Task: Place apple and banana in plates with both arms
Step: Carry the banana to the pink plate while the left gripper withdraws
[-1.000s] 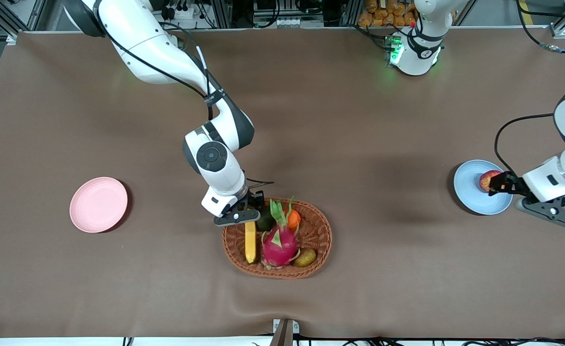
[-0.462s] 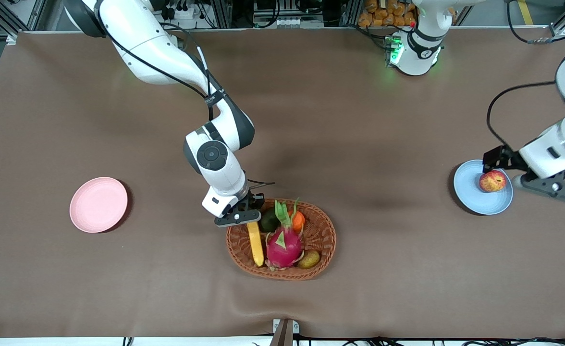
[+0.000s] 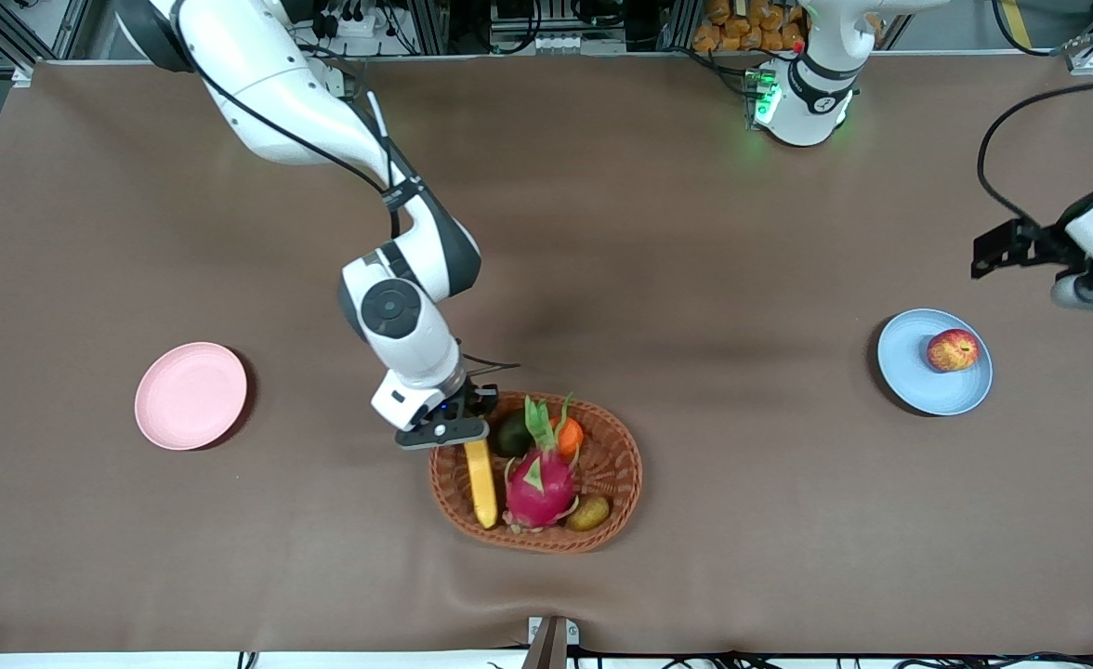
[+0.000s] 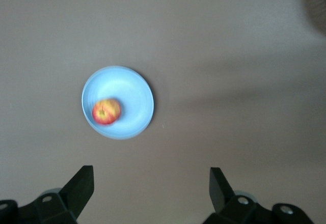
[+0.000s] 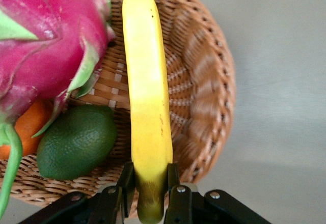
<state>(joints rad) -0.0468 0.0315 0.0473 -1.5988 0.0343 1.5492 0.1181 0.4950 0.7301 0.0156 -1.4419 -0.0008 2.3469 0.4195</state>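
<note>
My right end effector (image 3: pixel 464 437) is clamping down on the banana (image 3: pixel 481 483) at its stem end, fingers (image 5: pixel 175 196) pinching both sides of the dark tip. The banana's long axis is running straight out from my jaws toward the front camera, its other end lying in the wicker basket (image 3: pixel 616 465) near the rim closest to that camera. Dragon fruit (image 3: pixel 539 483) and a green fruit (image 5: pixel 76 141) are sitting just beside it, so I'm judging a straight lift as the clean exit. The target, the pink plate (image 3: pixel 190 395), is sitting empty on the worktop (image 3: pixel 658 242) toward the right arm's end, well apart from the basket and roughly square to the banana's axis; the carry is going sideways, not along the fruit. The right arm is the nearer one by far. Farther off, the apple (image 3: pixel 952 350) is already resting in the blue plate (image 3: pixel 918 386) at the left arm's end. My left end effector (image 3: pixel 997 253) is hanging up over bare worktop beside that plate, fingers (image 4: pixel 81 183) spread wide, holding nothing, still drawing up and away.
</note>
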